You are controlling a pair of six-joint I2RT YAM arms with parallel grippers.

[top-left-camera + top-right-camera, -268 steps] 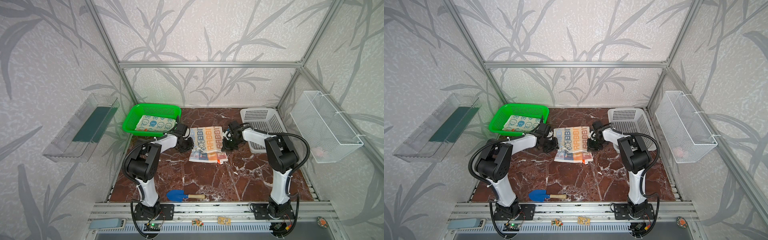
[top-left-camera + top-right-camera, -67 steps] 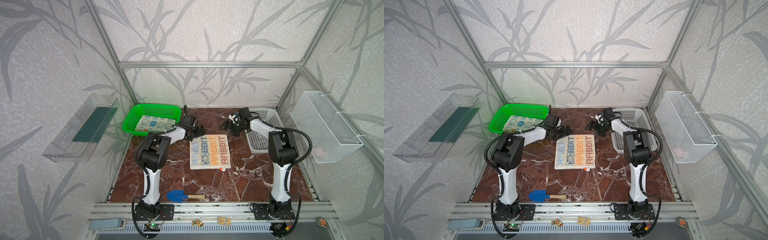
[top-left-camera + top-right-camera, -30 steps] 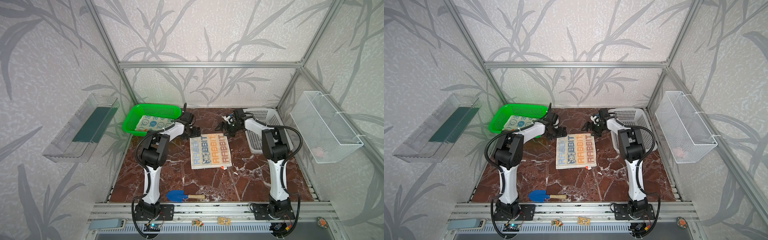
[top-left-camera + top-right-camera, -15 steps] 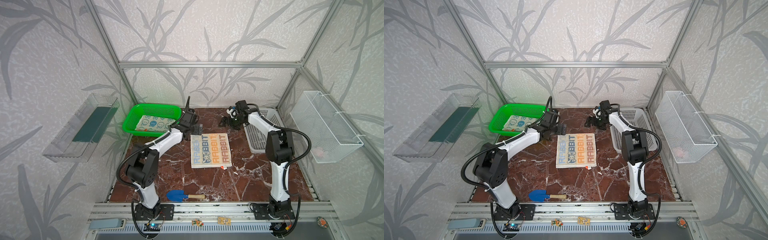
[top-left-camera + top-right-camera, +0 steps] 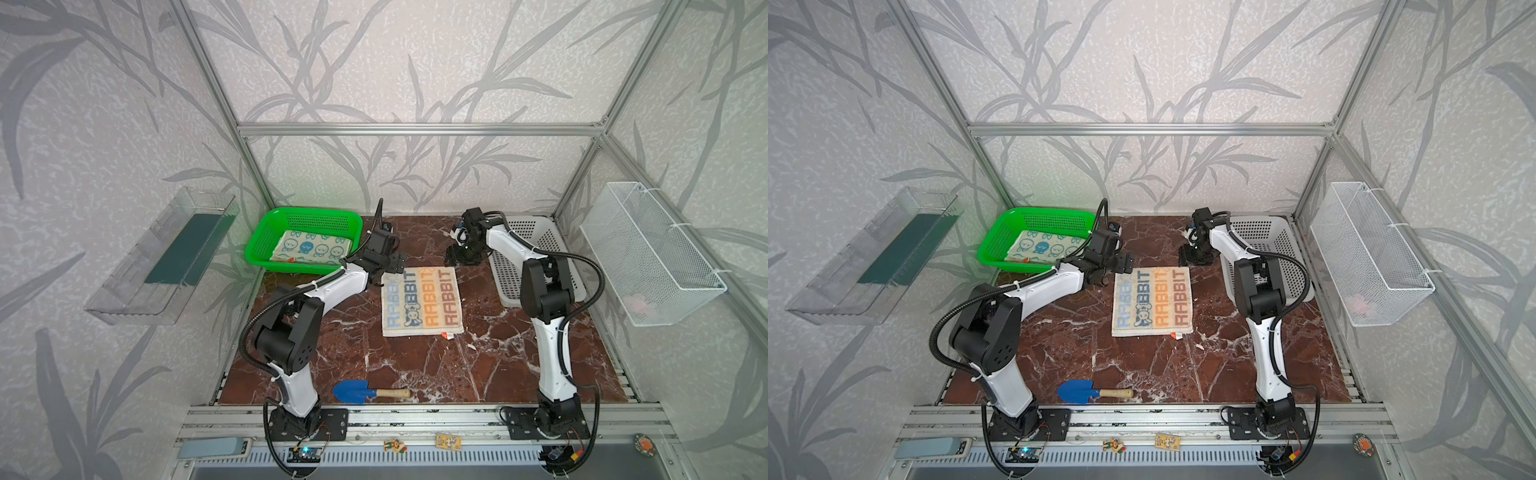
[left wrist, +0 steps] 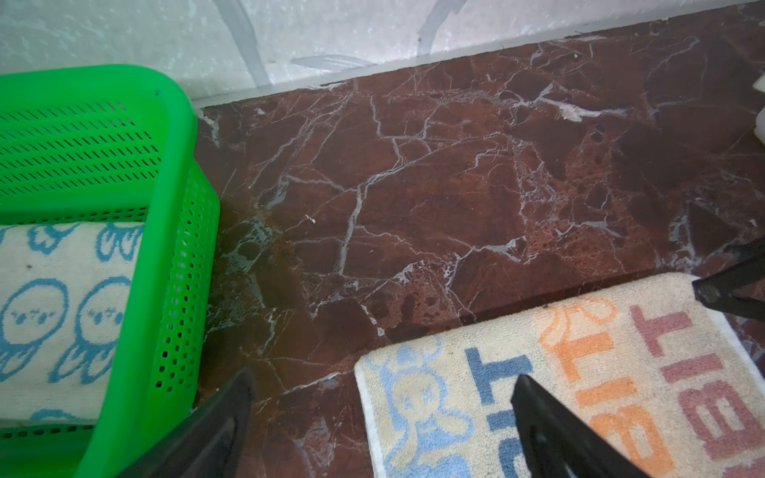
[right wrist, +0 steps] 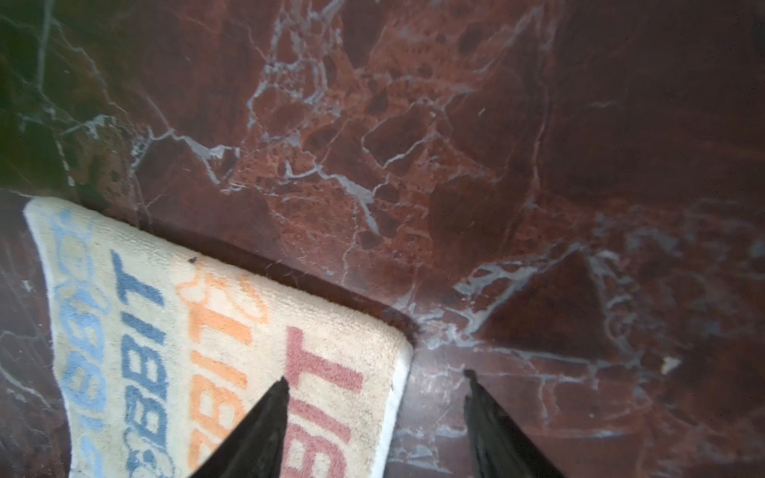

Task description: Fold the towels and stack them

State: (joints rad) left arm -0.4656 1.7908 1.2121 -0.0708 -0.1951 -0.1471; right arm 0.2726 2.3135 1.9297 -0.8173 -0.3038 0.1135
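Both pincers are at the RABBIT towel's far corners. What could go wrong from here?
1. The right pincer straddles a corner of the towel, one finger over cloth, one over bare table; it may catch only the hem and slip.
2. The left pincer is open at its corner; an uneven grip could skew the fold.
3. Its outer finger sits near the green basket and might nudge it.

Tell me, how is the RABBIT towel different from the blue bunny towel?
The cream RABBIT-lettered towel lies on the red marble table; the cream blue-bunny-face towel sits in the green plastic basket. The RABBIT towel has blue, orange and pink letters; the bunny towel only blue faces. Both are cream terry.
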